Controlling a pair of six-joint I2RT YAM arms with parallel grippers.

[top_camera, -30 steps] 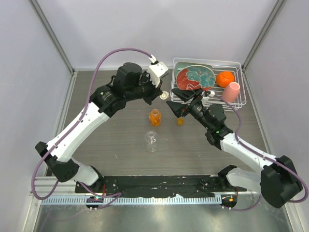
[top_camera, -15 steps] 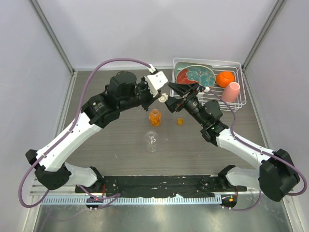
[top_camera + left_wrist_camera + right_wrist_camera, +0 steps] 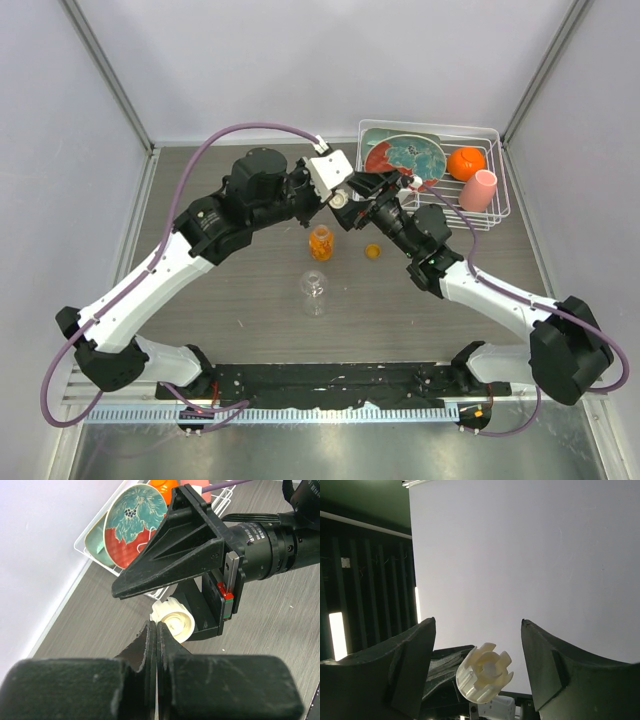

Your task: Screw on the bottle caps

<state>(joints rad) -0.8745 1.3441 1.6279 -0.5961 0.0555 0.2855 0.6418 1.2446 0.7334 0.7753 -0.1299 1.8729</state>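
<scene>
Above the table (image 3: 240, 290), the open right claw (image 3: 477, 627) has moved in around the white cap (image 3: 175, 622) the left claw (image 3: 156, 630) pinches: handover likely.

This is a robotics lab test cell: two white-and-black robot arms (image 3: 165, 268) bolted to a black rail (image 3: 330, 380) on a wood-grain table (image 3: 240, 300), enclosed by pale wall panels (image 3: 300, 60) on metal posts (image 3: 110, 75), with trailing purple cables (image 3: 260, 126).

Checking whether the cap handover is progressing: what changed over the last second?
The right gripper swung from near the orange cap toward the left gripper; its open fingers now straddle the white cap pinched there. Nothing changed hands. The orange bottle, clear bottle and orange cap stayed put.
</scene>
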